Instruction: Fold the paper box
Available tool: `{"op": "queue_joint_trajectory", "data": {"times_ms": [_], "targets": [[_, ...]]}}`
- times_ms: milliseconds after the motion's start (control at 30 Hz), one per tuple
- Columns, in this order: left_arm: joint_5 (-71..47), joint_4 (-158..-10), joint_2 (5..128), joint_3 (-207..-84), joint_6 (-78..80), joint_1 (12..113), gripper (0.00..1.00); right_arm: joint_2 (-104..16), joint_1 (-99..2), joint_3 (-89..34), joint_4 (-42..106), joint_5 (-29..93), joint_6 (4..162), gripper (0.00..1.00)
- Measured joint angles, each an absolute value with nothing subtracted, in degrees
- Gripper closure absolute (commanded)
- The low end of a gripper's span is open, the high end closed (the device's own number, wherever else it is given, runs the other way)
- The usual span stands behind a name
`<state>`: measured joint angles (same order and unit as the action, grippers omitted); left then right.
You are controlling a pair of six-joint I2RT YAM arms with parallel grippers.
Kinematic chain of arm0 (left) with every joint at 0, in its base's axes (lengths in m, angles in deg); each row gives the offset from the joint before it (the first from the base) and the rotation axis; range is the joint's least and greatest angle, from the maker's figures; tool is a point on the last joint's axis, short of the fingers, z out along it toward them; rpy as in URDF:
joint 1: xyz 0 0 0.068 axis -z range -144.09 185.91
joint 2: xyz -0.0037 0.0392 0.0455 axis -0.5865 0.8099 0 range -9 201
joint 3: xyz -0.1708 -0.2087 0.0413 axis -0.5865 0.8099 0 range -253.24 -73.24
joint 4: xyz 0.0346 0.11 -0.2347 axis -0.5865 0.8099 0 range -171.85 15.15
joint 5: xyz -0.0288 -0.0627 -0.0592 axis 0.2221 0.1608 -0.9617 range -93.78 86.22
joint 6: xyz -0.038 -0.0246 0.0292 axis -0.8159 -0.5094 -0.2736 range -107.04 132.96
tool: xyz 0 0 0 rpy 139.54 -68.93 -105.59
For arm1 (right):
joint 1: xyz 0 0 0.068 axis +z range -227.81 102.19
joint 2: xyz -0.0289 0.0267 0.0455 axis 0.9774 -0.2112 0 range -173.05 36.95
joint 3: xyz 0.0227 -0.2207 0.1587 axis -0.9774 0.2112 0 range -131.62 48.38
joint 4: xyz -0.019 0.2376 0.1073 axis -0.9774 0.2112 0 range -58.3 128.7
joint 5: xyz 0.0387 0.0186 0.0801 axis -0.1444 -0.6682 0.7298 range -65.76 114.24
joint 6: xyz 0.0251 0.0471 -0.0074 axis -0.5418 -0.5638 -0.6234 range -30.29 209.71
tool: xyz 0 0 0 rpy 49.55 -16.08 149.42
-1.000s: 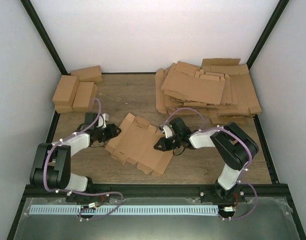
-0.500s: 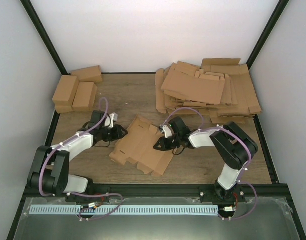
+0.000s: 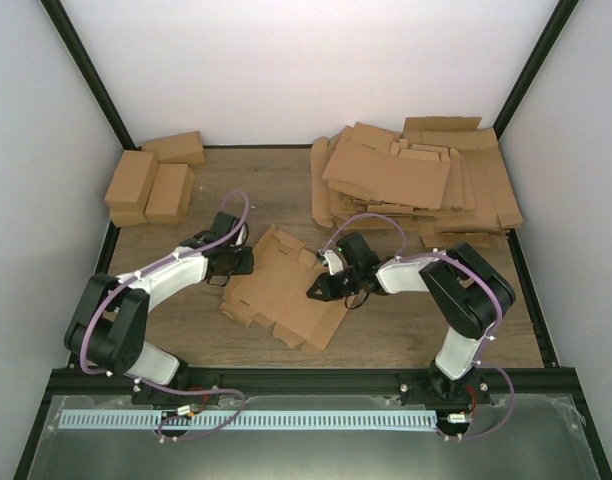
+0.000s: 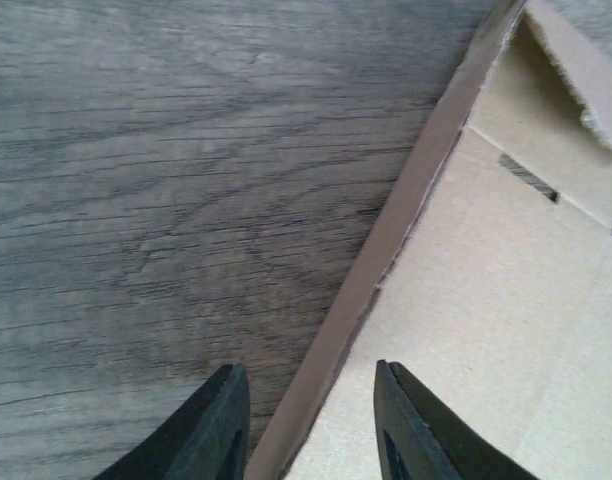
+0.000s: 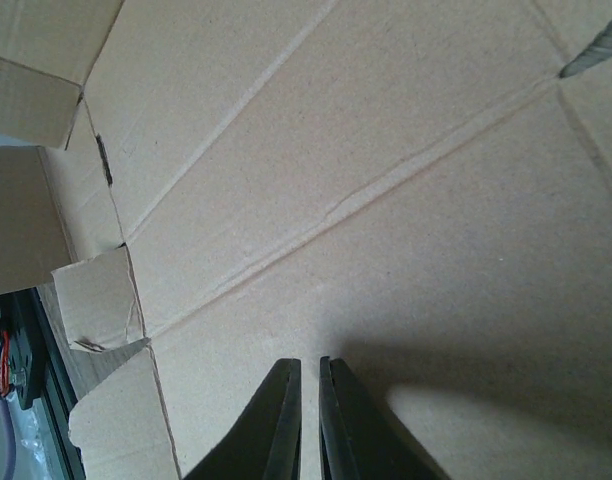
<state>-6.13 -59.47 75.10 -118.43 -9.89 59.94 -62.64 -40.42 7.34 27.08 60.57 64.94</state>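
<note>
I judge the paper box (image 3: 286, 295) mostly flat, folding barely begun; left gripper (image 4: 306, 368) half-open astride its raised edge, right gripper (image 5: 308, 362) closed.

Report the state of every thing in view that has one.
Brown flapped cardboard paper box: mostly flat, one side wall raised.
Left claw: open, straddling that raised wall.
Right claw: shut, empty, over the box's panel.
Heap of flat brown cardboard sheets: unfolded.
Small brown cardboard cartons: folded shut.
</note>
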Motion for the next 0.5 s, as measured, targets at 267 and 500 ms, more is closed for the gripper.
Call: {"op": "queue_joint_trajectory", "data": {"times_ms": [267, 500], "targets": [[-2.51, -58.69, 78.64, -119.50, -8.34, 60.53, 0.91, -62.57, -40.42, 6.89, 28.15, 60.18, 65.49, 0.93], [-2.57, -56.33, 78.22, -120.36, -7.44, 61.60, 0.96, -61.63, -40.44, 6.58, 29.37, 58.26, 66.47, 0.89]]}}
